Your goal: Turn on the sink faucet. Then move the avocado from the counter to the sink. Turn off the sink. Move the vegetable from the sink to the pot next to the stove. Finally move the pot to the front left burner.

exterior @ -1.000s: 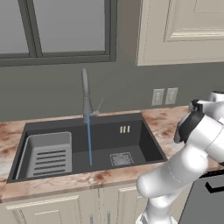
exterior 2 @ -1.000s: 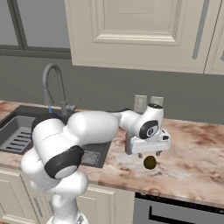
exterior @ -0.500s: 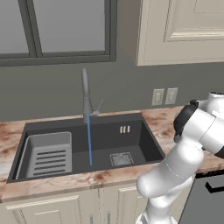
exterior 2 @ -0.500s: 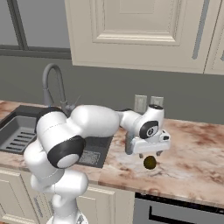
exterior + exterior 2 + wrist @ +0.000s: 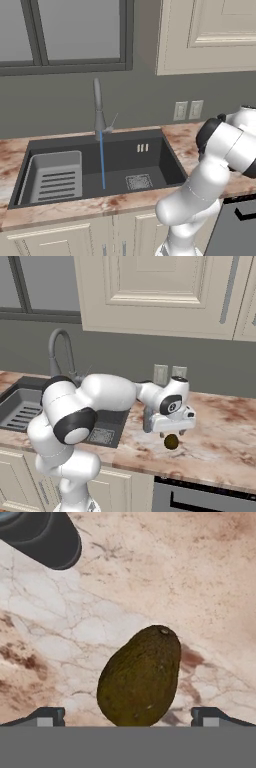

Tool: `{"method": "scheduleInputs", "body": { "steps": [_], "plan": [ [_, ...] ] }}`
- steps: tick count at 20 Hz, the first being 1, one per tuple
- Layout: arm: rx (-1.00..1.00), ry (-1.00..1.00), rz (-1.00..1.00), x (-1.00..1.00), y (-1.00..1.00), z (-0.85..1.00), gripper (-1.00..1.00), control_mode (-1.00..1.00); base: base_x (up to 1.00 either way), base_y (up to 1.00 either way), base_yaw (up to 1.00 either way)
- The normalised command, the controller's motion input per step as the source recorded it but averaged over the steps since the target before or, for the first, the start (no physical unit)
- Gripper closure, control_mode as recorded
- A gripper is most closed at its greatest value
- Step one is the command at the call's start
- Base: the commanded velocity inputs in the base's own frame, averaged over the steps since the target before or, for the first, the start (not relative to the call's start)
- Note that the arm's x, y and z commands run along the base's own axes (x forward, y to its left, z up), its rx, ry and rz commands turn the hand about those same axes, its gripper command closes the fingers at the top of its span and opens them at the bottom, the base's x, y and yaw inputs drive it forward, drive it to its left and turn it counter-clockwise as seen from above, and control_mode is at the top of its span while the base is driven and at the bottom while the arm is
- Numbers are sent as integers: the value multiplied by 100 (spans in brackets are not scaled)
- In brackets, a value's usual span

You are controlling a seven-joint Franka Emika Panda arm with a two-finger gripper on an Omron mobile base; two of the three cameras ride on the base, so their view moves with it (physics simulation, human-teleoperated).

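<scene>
The avocado (image 5: 140,677), dark brownish-olive, lies on the marbled counter (image 5: 150,572) between my two fingertips (image 5: 50,714), which stand well apart on either side without touching it. My gripper (image 5: 127,714) is open. From the right base view the hand hangs just over the avocado (image 5: 171,441), right of the sink (image 5: 107,418), with the gripper (image 5: 171,435) pointing down. The faucet (image 5: 98,107) runs: a thin blue stream (image 5: 102,160) falls into the dark basin (image 5: 150,162) left of the square drain (image 5: 138,181). The pot is out of view.
A light grey slotted tray (image 5: 55,175) fills the sink's left part. Wall outlets (image 5: 169,373) sit behind the hand. A dark rounded object (image 5: 42,537) lies at the hand view's top left; I cannot tell what it is. The stove's front (image 5: 235,225) is at the right.
The arm's elbow has swung higher and toward the sink. The hand and the avocado under it have stayed where they were. Water keeps running.
</scene>
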Motion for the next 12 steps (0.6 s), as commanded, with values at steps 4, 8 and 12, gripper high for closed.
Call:
{"method": "scheduleInputs", "body": {
  "steps": [4, 8, 12],
  "plan": [
    [0, 0, 0, -3, 0, -10, -100, -100, 0, 0, 0],
    [0, 0, 0, 0, 0, -13, -100, -100, 0, 0, 0],
    [0, 0, 0, 0, 0, -14, -100, -100, 0, 0, 0]
  ]
}}
